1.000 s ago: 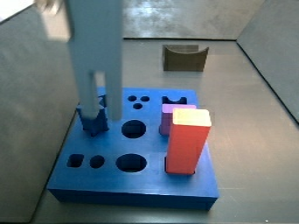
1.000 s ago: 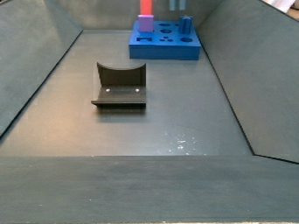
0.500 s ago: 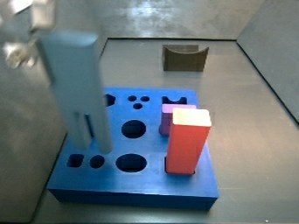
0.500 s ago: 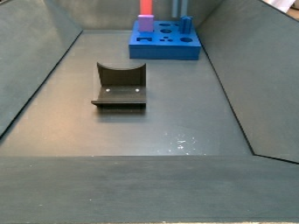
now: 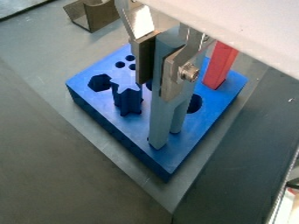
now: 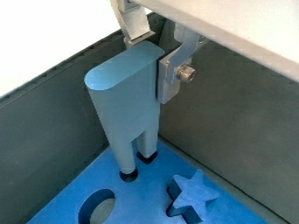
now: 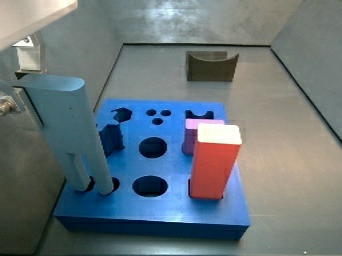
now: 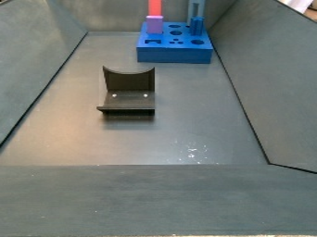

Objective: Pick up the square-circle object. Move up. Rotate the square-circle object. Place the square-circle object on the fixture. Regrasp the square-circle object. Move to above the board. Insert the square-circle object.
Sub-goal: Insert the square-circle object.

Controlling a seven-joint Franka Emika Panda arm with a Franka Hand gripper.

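**Peg held just over the board, fingers around its top**

The silver fingers (image 5: 176, 70) are on two sides of the upper part of the square-circle object (image 5: 163, 114); in a wrist view one pad lies against its side, so the gripper (image 6: 155, 54) seems closed on it, holding it upright; the peg is pale grey-blue with a rounded top, and in a side view its two prongs are just over two holes at the near left corner of the board (image 7: 167, 214); next to it in the board stands a dark blue star-shaped peg (image 6: 193, 194); a tall red block (image 7: 215, 160) with a pale top stands on the right side; the fixture (image 8: 126, 90) is well apart from the board, alone on the grey floor (image 8: 186, 120)
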